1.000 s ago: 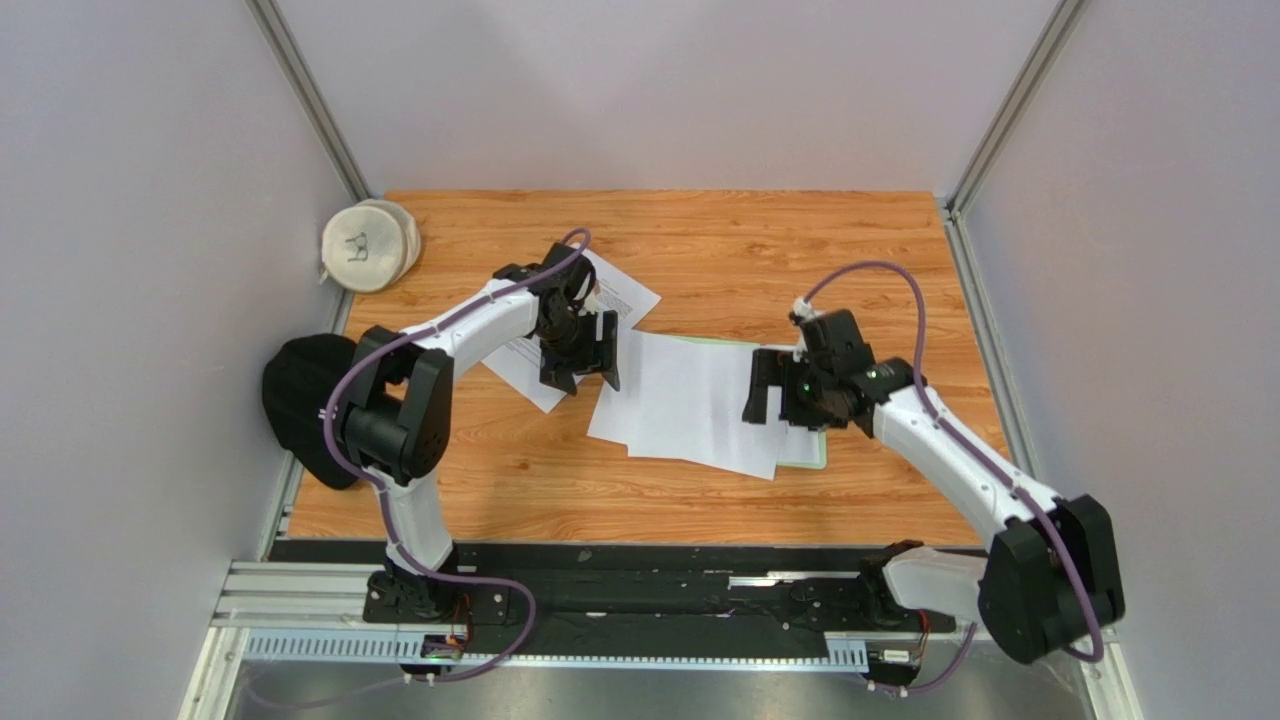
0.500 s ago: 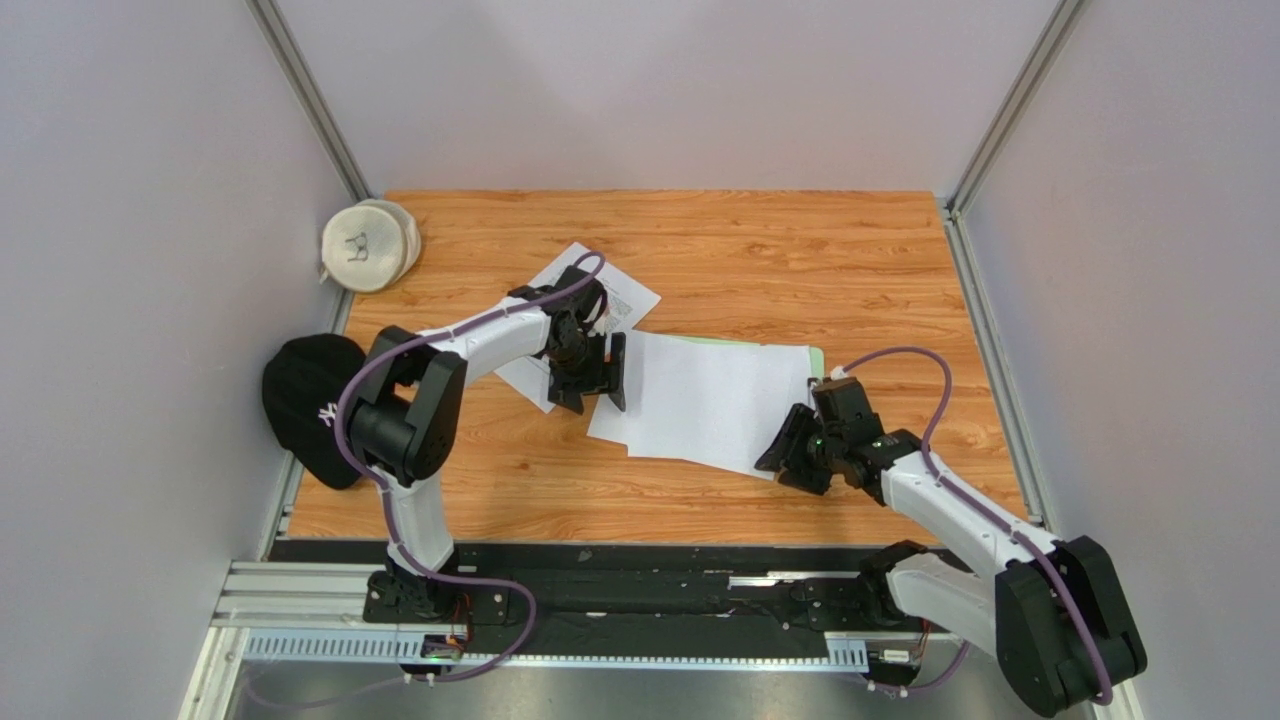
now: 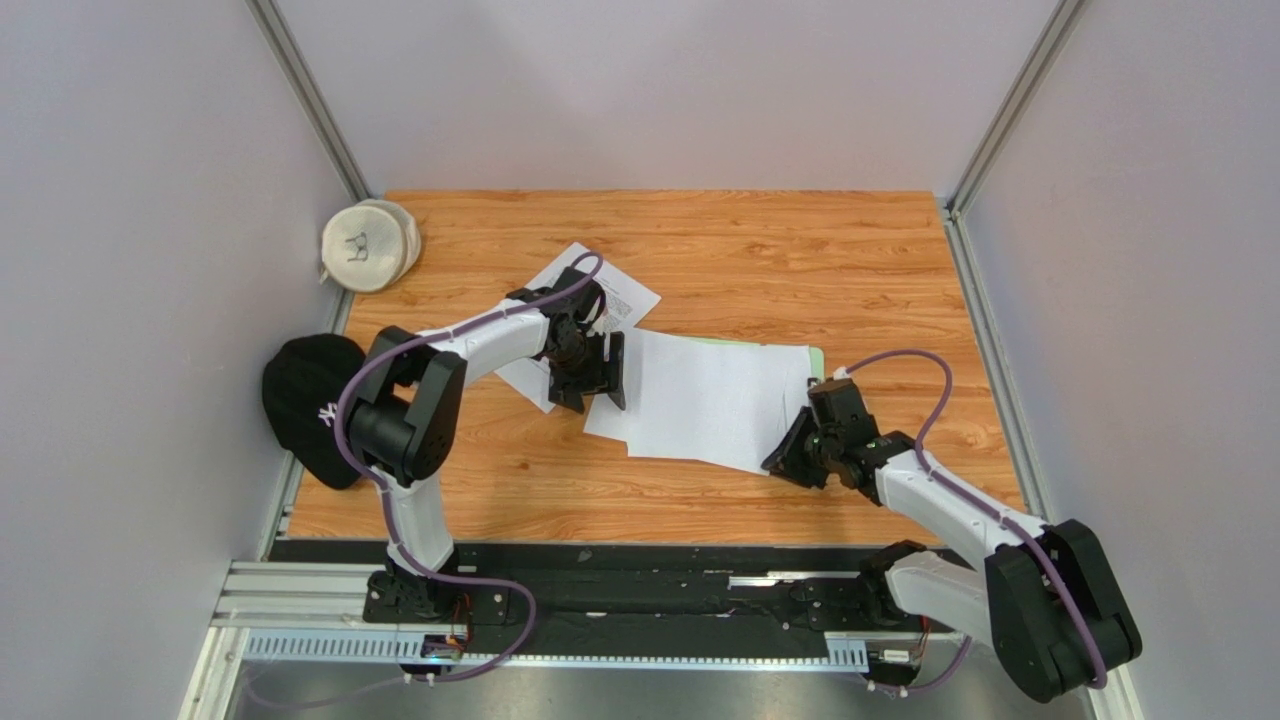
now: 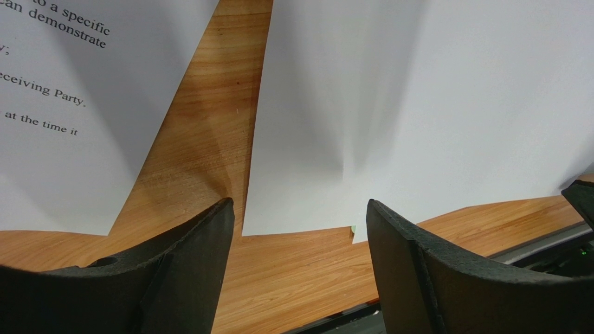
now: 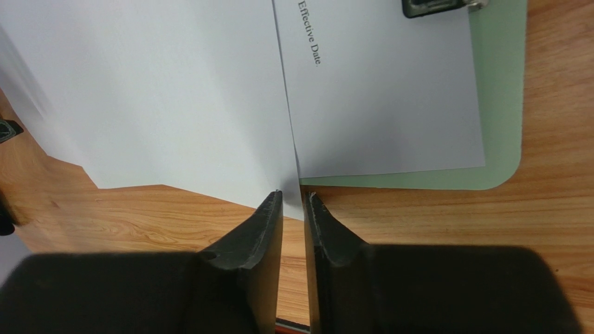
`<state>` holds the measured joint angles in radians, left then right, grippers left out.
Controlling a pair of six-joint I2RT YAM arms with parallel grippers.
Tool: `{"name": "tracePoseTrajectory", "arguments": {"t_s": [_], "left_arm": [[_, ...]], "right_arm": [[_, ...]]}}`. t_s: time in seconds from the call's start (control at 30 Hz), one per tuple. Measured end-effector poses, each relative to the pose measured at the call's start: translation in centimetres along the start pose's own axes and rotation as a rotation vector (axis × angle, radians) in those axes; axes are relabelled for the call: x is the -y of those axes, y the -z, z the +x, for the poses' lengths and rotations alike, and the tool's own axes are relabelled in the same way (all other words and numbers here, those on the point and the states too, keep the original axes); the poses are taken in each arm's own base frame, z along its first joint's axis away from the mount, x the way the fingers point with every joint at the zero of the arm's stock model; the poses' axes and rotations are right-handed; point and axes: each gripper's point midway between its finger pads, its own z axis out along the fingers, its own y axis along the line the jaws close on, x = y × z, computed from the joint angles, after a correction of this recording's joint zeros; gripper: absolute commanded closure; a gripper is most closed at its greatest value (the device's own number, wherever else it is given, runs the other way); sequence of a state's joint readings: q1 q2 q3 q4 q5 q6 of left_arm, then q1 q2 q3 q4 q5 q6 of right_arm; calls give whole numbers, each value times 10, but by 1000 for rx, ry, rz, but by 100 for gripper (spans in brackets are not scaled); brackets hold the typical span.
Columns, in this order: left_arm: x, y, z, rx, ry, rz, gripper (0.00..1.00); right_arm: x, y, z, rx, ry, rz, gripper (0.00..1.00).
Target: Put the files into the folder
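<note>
Our right gripper (image 5: 293,198) has its jaws drawn nearly together, leaving only a thin slit. A corner of the topmost of the files (image 5: 160,90) sits in that slit, and we cannot tell whether it is pinched. Ahead and to the gripper's right lies the green folder (image 5: 498,83), with a text sheet (image 5: 383,104) flat on it under the metal clip (image 5: 432,7). Our left gripper (image 4: 300,209) stands with jaws well apart above a blank sheet's near edge. Beyond its left finger, another printed sheet (image 4: 63,104) lies on the wooden table (image 4: 209,139).
</note>
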<state>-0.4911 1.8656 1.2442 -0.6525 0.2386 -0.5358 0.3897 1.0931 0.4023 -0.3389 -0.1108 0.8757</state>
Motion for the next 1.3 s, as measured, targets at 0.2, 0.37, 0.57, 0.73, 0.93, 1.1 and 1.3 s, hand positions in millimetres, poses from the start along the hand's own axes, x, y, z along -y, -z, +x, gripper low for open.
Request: {"name": "tracePoseTrajectory", "arguments": {"t_s": [0.2,0.37,0.57,0.73,0.93,1.1,1.3], "left_arm": [[3,3,-1,6,-2,11,22],[6,10,-3,25,-8,20,22],[-3,18,-11,53,-9,-53,22],[-4,16,-32,89,-23,-92,16],[-6,5,-33,74,-24,-90,14],[-7,-6,-26,39,0,-87,16],[2,-10,-20,22,66,-30,18]], "right_arm": [[5,1,-4,28,8,21,100],[8,1,-4,26,13,35,100],[2,9,-11,24,75,41,55],[-23,19,-37,40,214,38,34],[-44,29,-60,60,299,10,32],[-37,33,-72,69,277,14,32],[-23,36,-88,85,236,31,33]]}}
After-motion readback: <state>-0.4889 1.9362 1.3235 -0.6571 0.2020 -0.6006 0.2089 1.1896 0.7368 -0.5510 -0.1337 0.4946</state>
